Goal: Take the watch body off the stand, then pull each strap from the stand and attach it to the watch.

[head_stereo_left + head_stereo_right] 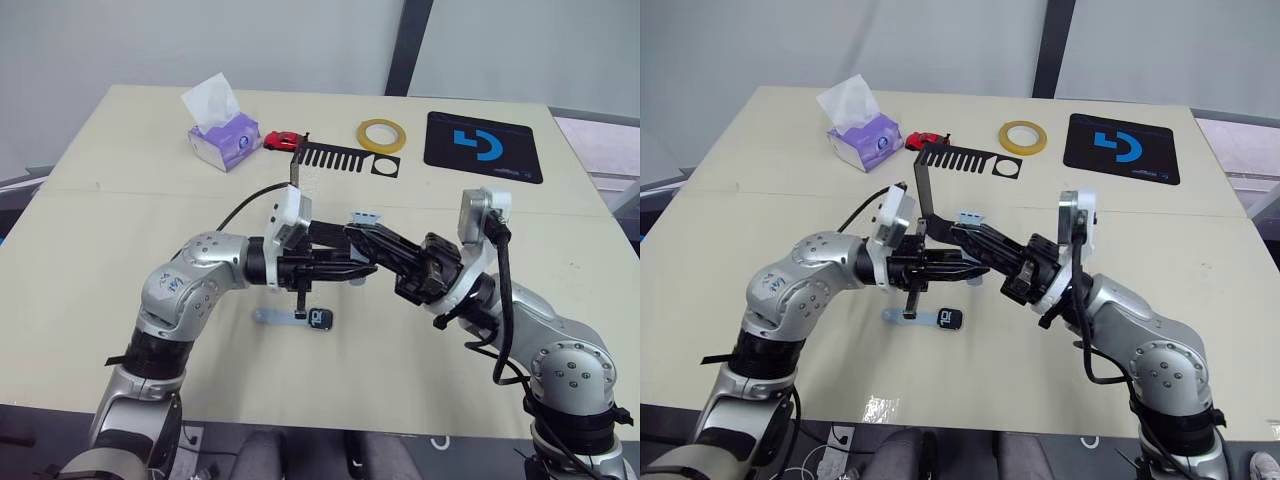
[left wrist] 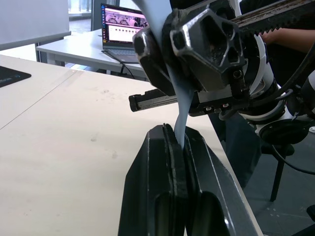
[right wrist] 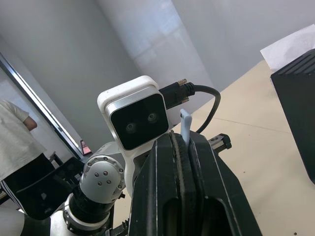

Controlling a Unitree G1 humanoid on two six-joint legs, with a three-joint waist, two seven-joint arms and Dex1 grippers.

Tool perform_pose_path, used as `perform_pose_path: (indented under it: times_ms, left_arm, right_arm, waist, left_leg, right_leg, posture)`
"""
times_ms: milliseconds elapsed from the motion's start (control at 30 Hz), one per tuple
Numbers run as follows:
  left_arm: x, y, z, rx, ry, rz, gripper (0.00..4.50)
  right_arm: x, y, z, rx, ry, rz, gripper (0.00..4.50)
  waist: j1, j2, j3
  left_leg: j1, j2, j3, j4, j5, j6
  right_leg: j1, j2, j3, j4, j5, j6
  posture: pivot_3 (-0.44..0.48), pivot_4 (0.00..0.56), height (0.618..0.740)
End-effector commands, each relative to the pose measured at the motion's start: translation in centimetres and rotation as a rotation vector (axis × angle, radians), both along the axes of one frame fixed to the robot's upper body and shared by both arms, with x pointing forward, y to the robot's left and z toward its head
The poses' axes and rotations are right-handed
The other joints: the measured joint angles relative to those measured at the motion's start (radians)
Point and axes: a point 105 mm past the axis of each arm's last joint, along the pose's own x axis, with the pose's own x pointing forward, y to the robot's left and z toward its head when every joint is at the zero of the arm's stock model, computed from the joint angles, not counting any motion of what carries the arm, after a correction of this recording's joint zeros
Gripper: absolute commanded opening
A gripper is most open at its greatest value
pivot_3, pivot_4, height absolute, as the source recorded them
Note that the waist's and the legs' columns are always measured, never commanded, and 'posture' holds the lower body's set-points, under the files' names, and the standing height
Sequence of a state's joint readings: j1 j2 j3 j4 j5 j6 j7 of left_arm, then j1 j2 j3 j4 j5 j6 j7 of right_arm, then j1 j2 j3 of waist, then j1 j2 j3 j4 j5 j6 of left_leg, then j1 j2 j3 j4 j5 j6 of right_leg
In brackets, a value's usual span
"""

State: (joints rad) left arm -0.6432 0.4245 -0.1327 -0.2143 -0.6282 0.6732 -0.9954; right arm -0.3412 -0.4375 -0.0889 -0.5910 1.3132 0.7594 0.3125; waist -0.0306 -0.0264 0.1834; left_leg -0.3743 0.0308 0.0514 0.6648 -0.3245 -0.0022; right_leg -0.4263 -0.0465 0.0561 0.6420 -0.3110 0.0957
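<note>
One strap [image 2: 179, 110] is pinched between both claws, left claw [image 1: 958, 268] and right claw [image 1: 970, 235], probably for a regrip. The watch body [image 1: 321, 319], one strap attached, lies on the bench [image 1: 120, 230] below; the stand [image 1: 345, 160] sits behind.

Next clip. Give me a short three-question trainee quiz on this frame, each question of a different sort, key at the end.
1. True or false: the watch body lies on the table with one strap attached.
2. What do the left gripper and right gripper grip between them?
A. the yellow tape ring
B. a pale strap
C. the tissue box
3. Which object lies between the tissue box and the stand?

Key: 1 true; 2 B; 3 the small red toy car.
</note>
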Motion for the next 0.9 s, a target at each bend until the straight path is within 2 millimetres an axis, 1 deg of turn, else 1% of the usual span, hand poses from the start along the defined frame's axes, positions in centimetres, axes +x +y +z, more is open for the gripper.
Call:
perform_pose_path:
  times_ms: [33, 267, 400, 433, 467, 500, 633, 667, 767, 800, 900]
  left_arm:
    - [-0.5, -0.2, 1.7, -0.051, -0.049, -0.024, 0.00]
    - [-0.8, -0.1, 1.5, -0.047, -0.016, -0.032, 0.00]
    - [-1.1, 0.9, 1.2, -0.006, -0.007, -0.044, 1.47]
    - [-1.2, 1.6, 1.0, 0.028, -0.011, -0.045, 1.71]
    - [-1.2, 2.3, 0.9, 0.060, -0.014, -0.042, 2.40]
    - [-1.2, 2.7, 0.8, 0.081, -0.015, -0.041, 2.62]
    - [-1.2, 5.0, -0.5, 0.254, -0.015, -0.060, 4.36]
    - [-1.3, 5.3, -1.2, 0.311, -0.032, -0.068, 4.47]
    - [-0.9, 5.7, -3.2, 0.435, -0.090, -0.058, 4.47]
    - [-0.7, 5.7, -3.7, 0.455, -0.099, -0.051, 4.47]
    - [-0.1, 5.8, -5.6, 0.529, -0.179, -0.041, 4.47]
  right_arm:
    - [-0.7, 0.3, 0.5, -0.003, -0.050, 0.001, 0.04]
    - [-0.6, 0.3, 0.6, 0.004, -0.058, -0.010, 0.04]
    - [-0.8, 0.2, 0.7, -0.026, -0.082, -0.011, 0.00]
    - [-0.9, 0.0, 0.8, -0.061, -0.105, -0.025, 0.00]
    - [-1.0, -0.3, 0.8, -0.103, -0.131, -0.042, 0.00]
    - [-1.1, -0.4, 0.8, -0.133, -0.148, -0.052, 0.00]
    - [-1.6, -1.7, -0.3, -0.392, -0.288, -0.153, 0.00]
    - [-1.8, -2.1, -0.7, -0.465, -0.329, -0.182, 0.00]
    - [-2.4, -3.0, -1.3, -0.601, -0.423, -0.238, 0.00]
    - [-2.6, -3.2, -1.4, -0.625, -0.446, -0.251, 0.00]
    - [-3.7, -3.7, -2.4, -0.792, -0.576, -0.266, 0.00]
  waist:
    - [0.000, 0.000, 0.000]
    - [0.000, 0.000, 0.000]
    - [-0.001, 0.000, 0.000]
    - [-0.001, 0.000, 0.000]
    - [-0.001, 0.000, 0.000]
    - [-0.002, 0.000, 0.000]
    - [0.001, 0.000, 0.000]
    - [0.002, 0.000, 0.000]
    - [0.007, 0.000, 0.000]
    - [0.007, 0.000, 0.000]
    - [0.007, 0.000, 0.000]
  left_leg:
    - [0.000, 0.000, 0.000, 0.000, 0.000, 0.000]
    - [0.000, 0.000, 0.000, 0.000, 0.000, 0.000]
    - [0.000, 0.000, 0.000, 0.000, 0.000, 0.000]
    - [0.000, 0.000, 0.000, 0.000, 0.000, 0.000]
    - [0.000, 0.000, 0.000, 0.000, 0.000, 0.000]
    - [0.000, 0.000, 0.000, 0.000, 0.000, 0.000]
    - [0.000, 0.000, 0.000, 0.000, 0.000, 0.000]
    - [0.000, 0.000, 0.000, 0.000, 0.000, 0.000]
    - [-0.001, -0.001, 0.000, 0.000, 0.000, 0.000]
    - [-0.001, -0.001, 0.000, 0.000, 0.000, 0.001]
    - [-0.002, -0.001, 0.001, 0.001, 0.000, 0.001]
  right_leg:
    - [0.000, 0.000, 0.000, 0.000, 0.000, 0.000]
    - [0.000, 0.000, 0.000, 0.000, 0.000, 0.000]
    - [0.000, 0.000, 0.000, 0.000, 0.000, 0.000]
    - [0.000, 0.000, 0.000, 0.001, 0.000, 0.000]
    - [0.000, 0.000, 0.000, 0.001, 0.000, 0.000]
    - [-0.001, 0.000, 0.000, 0.001, 0.000, 0.000]
    - [-0.001, 0.000, 0.000, 0.000, 0.000, 0.000]
    - [-0.001, 0.000, 0.000, -0.001, 0.000, 0.000]
    - [0.000, 0.000, 0.000, -0.003, 0.000, 0.000]
    - [0.000, 0.000, 0.000, -0.004, 0.000, 0.000]
    - [0.000, 0.000, 0.001, -0.005, 0.000, 0.000]
  posture:
    - [0.000, 0.150, 0.738]
    - [0.000, 0.150, 0.738]
    - [0.000, 0.150, 0.738]
    - [0.000, 0.150, 0.738]
    - [0.000, 0.150, 0.738]
    - [0.000, 0.150, 0.738]
    - [0.000, 0.150, 0.738]
    - [0.000, 0.150, 0.738]
    - [0.000, 0.150, 0.738]
    - [0.000, 0.150, 0.738]
    - [0.000, 0.150, 0.738]
